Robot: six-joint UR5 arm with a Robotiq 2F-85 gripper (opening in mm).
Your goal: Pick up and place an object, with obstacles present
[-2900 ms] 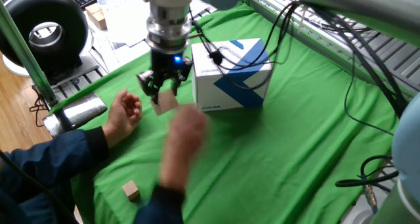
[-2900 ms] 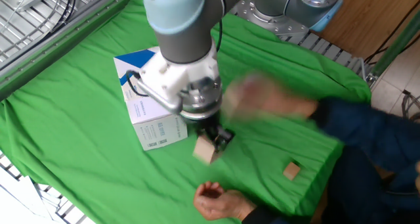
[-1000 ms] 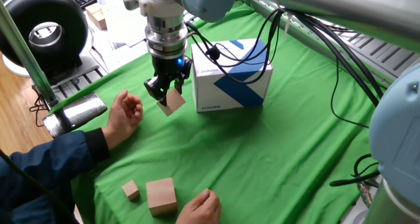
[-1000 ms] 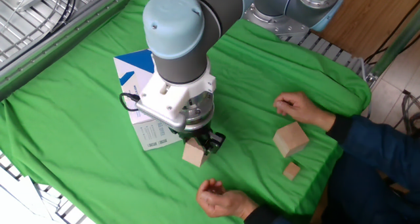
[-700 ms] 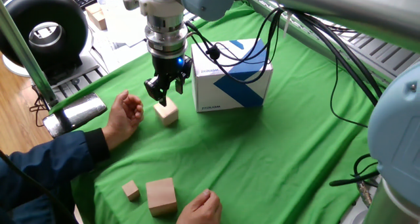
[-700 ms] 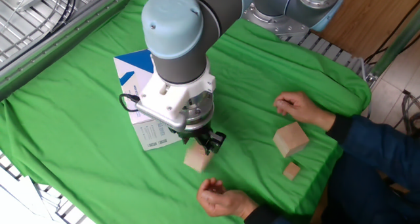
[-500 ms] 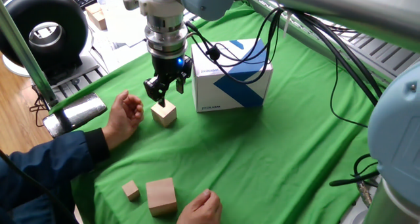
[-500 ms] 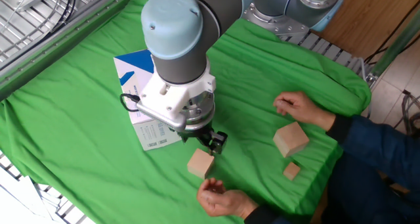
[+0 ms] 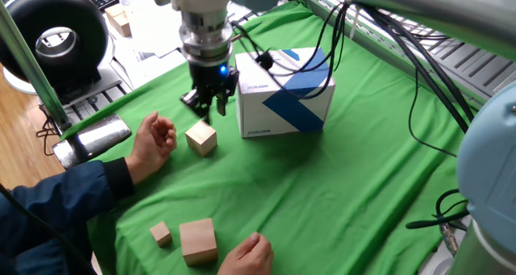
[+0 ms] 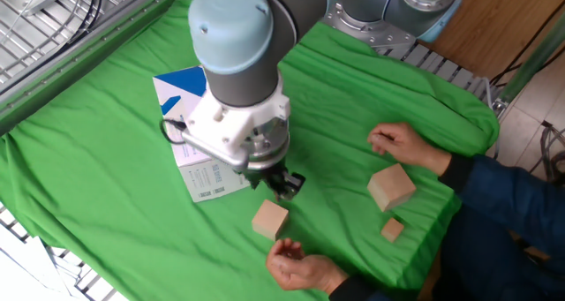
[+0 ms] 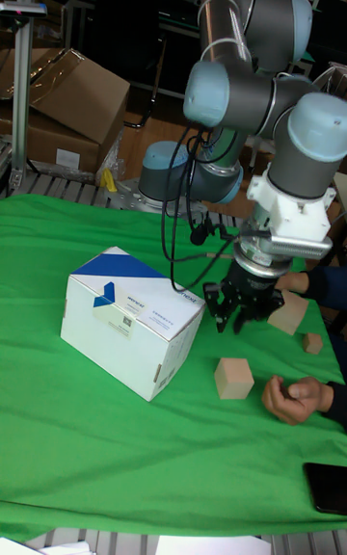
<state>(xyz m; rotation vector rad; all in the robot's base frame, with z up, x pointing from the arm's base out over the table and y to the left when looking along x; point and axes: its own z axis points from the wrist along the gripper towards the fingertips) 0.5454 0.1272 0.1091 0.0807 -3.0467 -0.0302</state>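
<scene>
Nearest to me, a person's hand (image 9: 155, 138) rests on the green cloth (image 9: 339, 194), and just beside it the small wooden cube (image 9: 201, 138) now sits free on the cloth, whereas a second ago it was hanging in the claw. The gripper (image 9: 211, 107) has let it go and is a little above it, its fingers parted and holding nothing. Farther back the white and blue box (image 9: 286, 93) stands where it was, close to the cube but not touching, so I judge the placing beside the obstacle is done.
</scene>
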